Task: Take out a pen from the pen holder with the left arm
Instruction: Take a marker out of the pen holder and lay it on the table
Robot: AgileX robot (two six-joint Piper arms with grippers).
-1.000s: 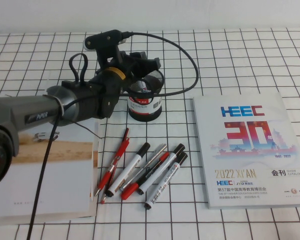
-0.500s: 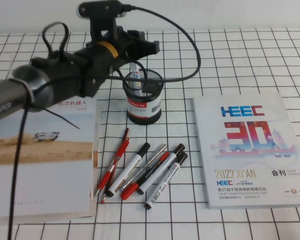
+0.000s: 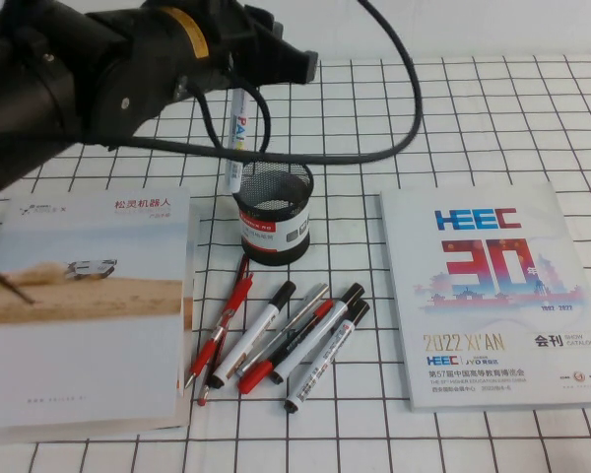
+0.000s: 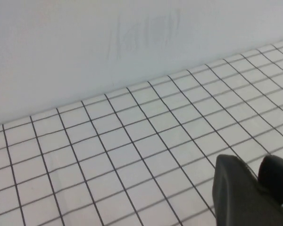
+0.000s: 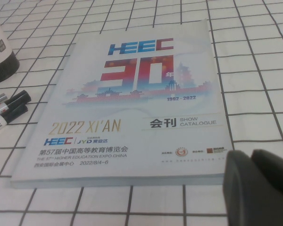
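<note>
The black mesh pen holder (image 3: 273,215) stands on the gridded table behind the loose pens. A white marker pen (image 3: 237,138) hangs nearly upright above the holder's left rim, its lower end level with the rim. My left gripper (image 3: 244,87) is raised over the holder and shut on the pen's top. In the left wrist view the left gripper (image 4: 257,165) shows two dark fingers close together, with a white bit of the pen between them at the frame's edge. My right gripper (image 5: 251,155) hovers shut in front of the catalogue.
Several red, white and black pens (image 3: 281,333) lie in front of the holder. A booklet (image 3: 89,315) lies on the left, the HEEC catalogue (image 3: 492,296) on the right. The left arm's cable (image 3: 404,108) loops above the holder.
The left arm has risen and swung left, drawing the white pen up out of the holder. The holder has shifted slightly left and forward.
</note>
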